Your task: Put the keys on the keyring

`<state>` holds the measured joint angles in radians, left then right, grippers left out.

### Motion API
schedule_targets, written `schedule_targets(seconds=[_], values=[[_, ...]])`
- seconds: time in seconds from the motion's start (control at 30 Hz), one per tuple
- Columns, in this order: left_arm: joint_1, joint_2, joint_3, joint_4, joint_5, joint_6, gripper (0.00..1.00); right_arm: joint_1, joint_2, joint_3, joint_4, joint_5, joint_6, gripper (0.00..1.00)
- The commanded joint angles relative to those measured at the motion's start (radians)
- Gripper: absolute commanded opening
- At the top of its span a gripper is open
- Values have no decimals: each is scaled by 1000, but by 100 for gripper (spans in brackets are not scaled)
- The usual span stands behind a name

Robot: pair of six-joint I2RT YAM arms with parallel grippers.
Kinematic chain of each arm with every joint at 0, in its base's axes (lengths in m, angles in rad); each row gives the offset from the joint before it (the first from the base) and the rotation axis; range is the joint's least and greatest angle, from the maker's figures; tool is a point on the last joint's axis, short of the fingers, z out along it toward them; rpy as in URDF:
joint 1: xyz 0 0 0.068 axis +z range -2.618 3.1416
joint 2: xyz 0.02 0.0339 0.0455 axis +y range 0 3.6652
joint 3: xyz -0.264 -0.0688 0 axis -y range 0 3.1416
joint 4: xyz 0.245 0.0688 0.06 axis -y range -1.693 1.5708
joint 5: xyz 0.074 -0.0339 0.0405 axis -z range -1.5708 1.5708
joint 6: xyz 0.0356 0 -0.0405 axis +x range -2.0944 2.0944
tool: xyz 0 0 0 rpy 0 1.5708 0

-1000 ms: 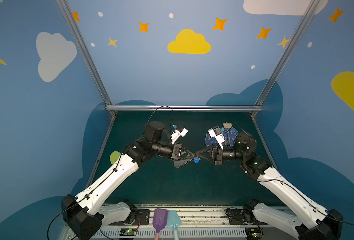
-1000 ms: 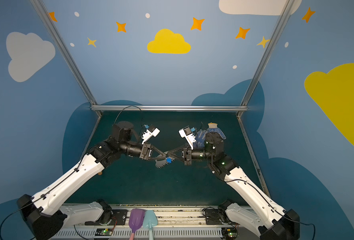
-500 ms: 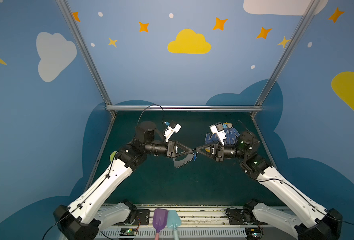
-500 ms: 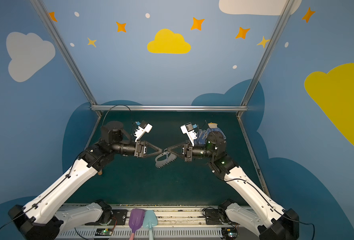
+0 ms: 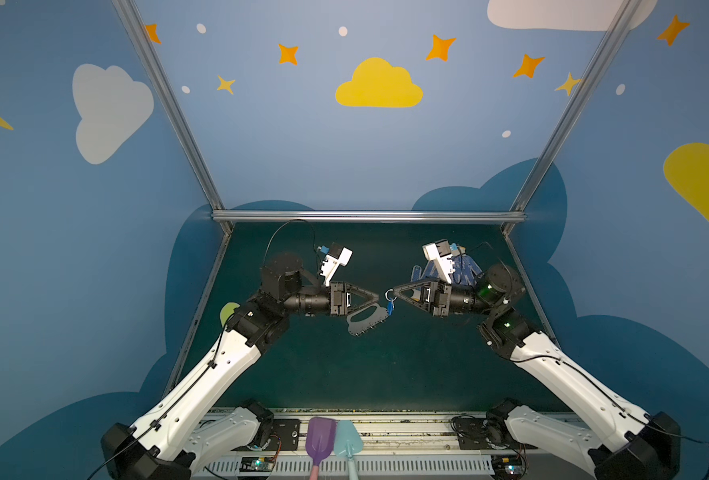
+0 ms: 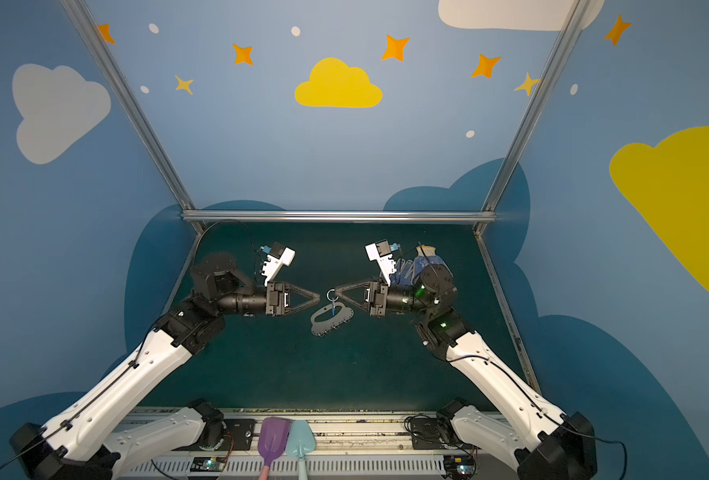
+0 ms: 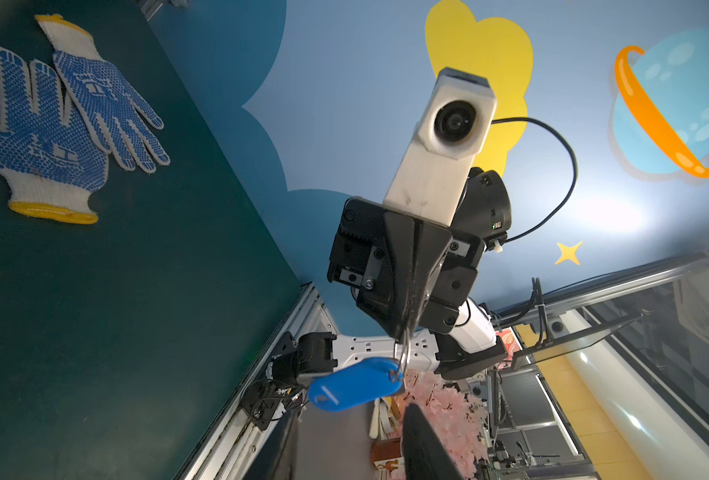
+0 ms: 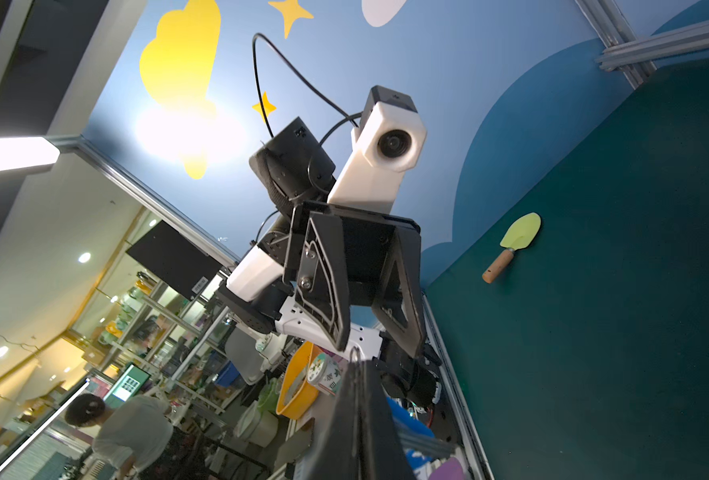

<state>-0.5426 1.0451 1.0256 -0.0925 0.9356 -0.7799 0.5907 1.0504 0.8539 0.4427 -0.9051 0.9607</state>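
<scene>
Top views, read left to right: at the left edge of the dark green bench (image 5: 344, 365) lies a small yellow-green trowel (image 5: 229, 311), mostly hidden by the left arm and well clear of the work. The left gripper (image 5: 378, 296) reaches toward the middle. The right wrist view shows its fingers (image 8: 327, 291) spread with nothing between them, so it is judged free to steady or lift the plate for the next move. Just below its tip in both top views is the keyring (image 5: 365, 322), a flat grey half-oval plate with a long handle slot and small metal rings along its hole-dotted straight edge. It appears to lie on the bench, ungripped. At the plate's right end hang the keys (image 5: 390, 307), a tiny bunch on a silver split ring with a bright blue plastic tag; the silver key itself is too small to make out. The right gripper (image 5: 396, 292) has its jaws pressed together on the split ring, so the tag dangles freely, presumably leaving the ring exposed for hooking onto the plate. Whether the tag touches the plate cannot be told, and the joining is judged not yet made. Behind the right arm, a pair of white knit gloves with blue-dotted palms (image 5: 460, 270) lies toward the back right of the bench, apart from the task.
</scene>
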Motion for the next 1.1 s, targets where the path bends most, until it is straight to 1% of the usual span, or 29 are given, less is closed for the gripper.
schedule_targets(seconds=[0.0, 0.07, 0.1, 0.23, 0.3, 0.33, 0.4, 0.43, 0.47, 0.5, 0.53, 0.6, 0.67, 0.7, 0.77, 0.87, 0.9, 1.07], values=[[-7, -17, -4, 119, -29, -40, 43, -2, 22, -25, 128, 46, 139, 0], [-12, -25, -8, 117, -65, -31, 43, 6, 27, -49, 193, 71, 190, 0], [-17, -28, -10, 113, -81, -24, 43, 11, 25, -52, 192, 84, 193, 0], [-29, -28, -27, 158, -94, -46, 45, 31, 4, -47, 126, 114, 137, 0], [-36, -19, -12, 119, -110, -31, 50, 41, -8, -32, 65, 134, 99, 0], [-39, -15, 1, 67, -144, -7, 53, 52, -16, -1, -39, 153, 40, 0], [-39, -15, 16, -15, -202, 27, 51, 78, -30, 100, -356, 212, -130, 0], [-39, -22, 16, -53, -244, 45, 49, 90, -30, 151, -497, 263, -212, 0], [-39, -30, 15, -93, -293, 54, 49, 97, -26, 199, -618, 323, -274, 0], [-39, -42, 13, -143, -361, 73, 52, 96, -10, 267, -786, 399, -340, 0], [-38, -54, 6, -189, -423, 85, 53, 97, 18, 341, -948, 465, -398, 0], [-39, -73, -37, -198, -462, 103, 53, 96, 77, 448, -1163, 551, -486, 0], [-39, -85, -85, -170, -466, 87, 53, 97, 120, 499, -1290, 608, -514, 0], [-39, -81, -104, -147, -451, 81, 54, 97, 143, 521, -1350, 640, -528, 0], [-43, -62, -120, -121, -411, 77, 58, 100, 181, 542, -1426, 673, -552, 0], [-68, -11, -118, -105, -376, 85, 62, 105, 194, 524, -1452, 696, -548, 0], [-81, 6, -113, -105, -380, 99, 63, 107, 195, 518, -1453, 685, -545, 0], [-156, 81, -112, -52, -391, 122, 63, 98, 200, 499, -1467, 625, -515, 0]])
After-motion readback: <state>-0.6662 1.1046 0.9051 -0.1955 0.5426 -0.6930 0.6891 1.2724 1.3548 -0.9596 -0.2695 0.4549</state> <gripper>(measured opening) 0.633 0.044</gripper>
